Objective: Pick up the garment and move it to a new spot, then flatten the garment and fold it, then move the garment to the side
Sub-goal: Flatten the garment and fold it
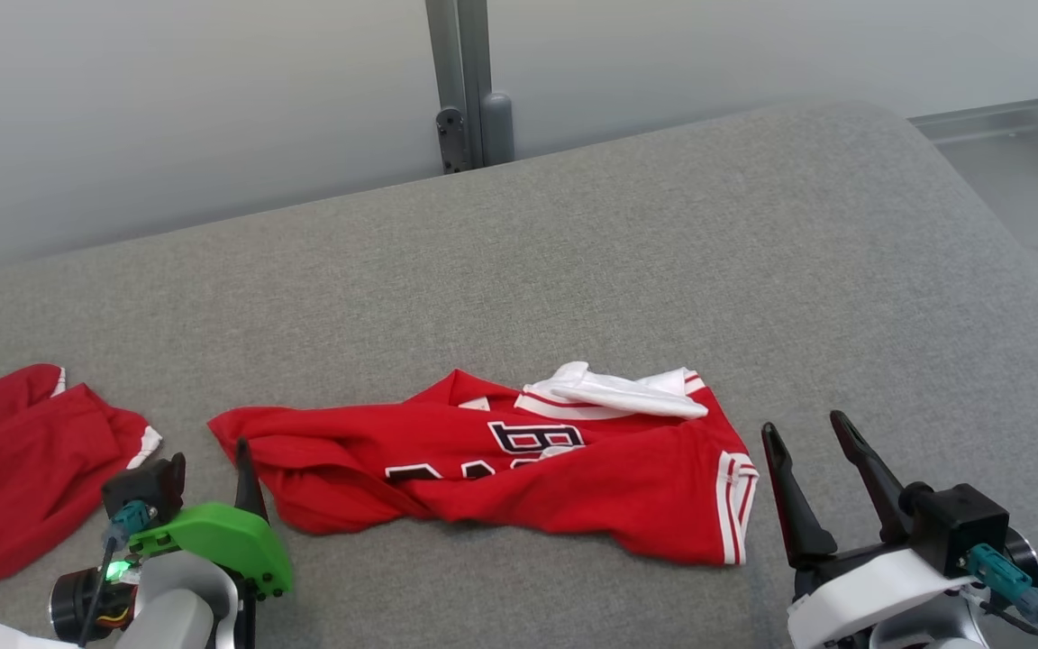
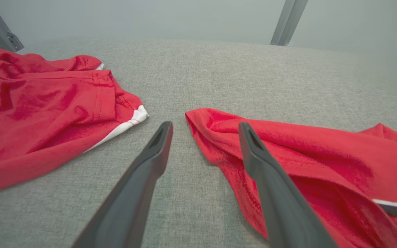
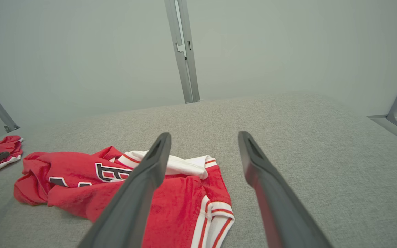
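A pale, plain wall [image 1: 213, 108] stands behind a wide tabletop [image 1: 663, 252] covered in grey woven fabric, with rounded far corners. A grey metal post [image 1: 460, 81] rises against the wall just past the far edge.

The garment [image 1: 573, 487], a red jersey, lies crumpled in a long, low heap near the front of the tabletop, stretched from left to right. Black letters edged in white [image 1: 537, 439] show partly among its folds, a white part [image 1: 618, 392] is turned out along its far edge, and a red-and-white striped band [image 1: 735, 505] runs down its right end. A second red piece of clothing [image 1: 14, 469] with white trim lies bunched at the tabletop's left, apart from the jersey, with bare grey fabric between them.

The left claw [image 2: 205, 125] is released, its two dark fingers spread at the jersey's left tip; one finger crosses above the red cloth and the other above bare tabletop. The right claw [image 1: 801, 424] is likewise released and grasps nothing, just beside the jersey's striped right end.
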